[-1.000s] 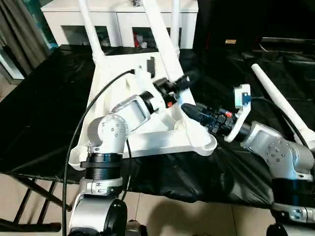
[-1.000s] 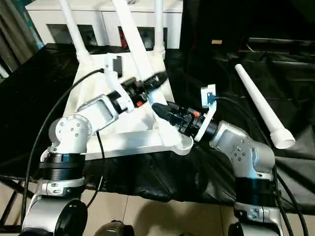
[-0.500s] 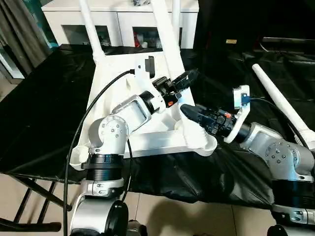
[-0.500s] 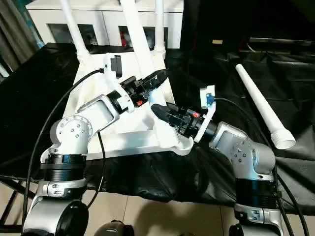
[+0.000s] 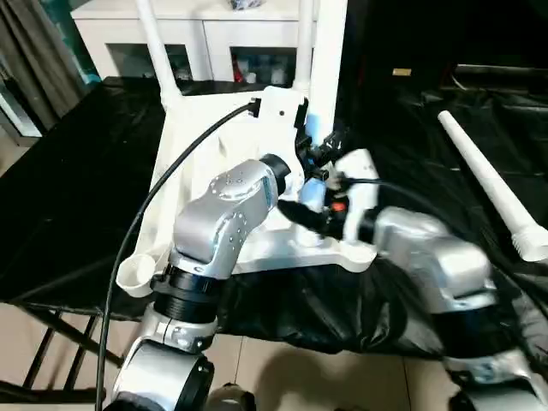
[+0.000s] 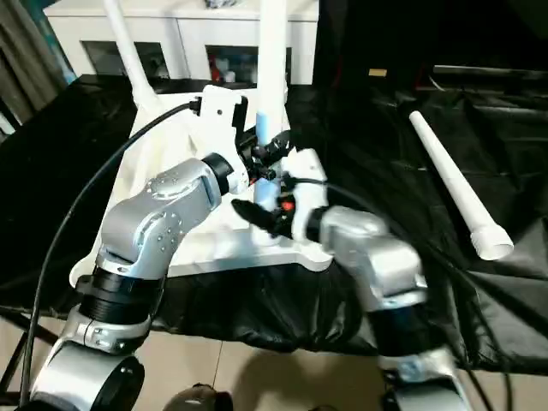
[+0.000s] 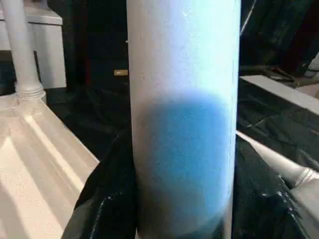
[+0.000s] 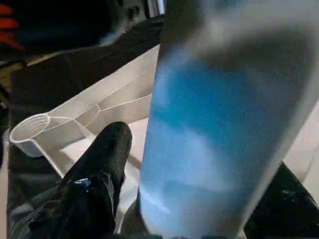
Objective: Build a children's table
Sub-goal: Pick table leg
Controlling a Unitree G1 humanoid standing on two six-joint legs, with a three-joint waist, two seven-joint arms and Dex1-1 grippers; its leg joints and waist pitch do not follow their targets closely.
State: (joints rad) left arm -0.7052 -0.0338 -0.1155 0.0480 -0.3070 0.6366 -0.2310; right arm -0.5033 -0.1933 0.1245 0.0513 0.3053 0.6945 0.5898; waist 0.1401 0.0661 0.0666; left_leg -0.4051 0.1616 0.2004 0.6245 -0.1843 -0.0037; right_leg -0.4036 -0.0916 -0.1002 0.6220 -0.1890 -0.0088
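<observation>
Head views. Table top (image 5: pixel 184 163): white, ribbed underside up, lying on the black cloth (image 5: pixel 68 188). Far leg (image 5: pixel 152 38): upright in the top's far socket on the robot's left side. Second far leg (image 5: pixel 302 43): upright behind the held one. Empty socket (image 5: pixel 135 272): at the top's near corner, on the robot's left side. Held leg (image 6: pixel 272 51): upright over the top's near corner on the robot's right side, both grippers around its lower part. Spare leg (image 6: pixel 451 184): lying on the cloth, well apart from the top, on the robot's right side. Cabinet (image 6: pixel 171 34): behind the top.

Left wrist view. Left gripper (image 7: pixel 184 219): black fingers (image 7: pixel 107 199) on either side of the held leg, closed on it. Far leg and the top's ribs appear beyond.

Right wrist view. Right gripper (image 8: pixel 199 214): one finger (image 8: pixel 102 164) pressed beside the held leg, another dark one on its opposite side; judged closed on it. Empty socket beyond.

Step in hand, as judged: seating the held leg. Keep it plumb over its socket, press straight down with both grips firm, and do not let it lean toward the second far leg.

Hard to make out: the held leg's foot and its socket lie behind the grippers, so whether it is seated cannot be told. The right arm is blurred. Leg tops are cut off by the frame.
</observation>
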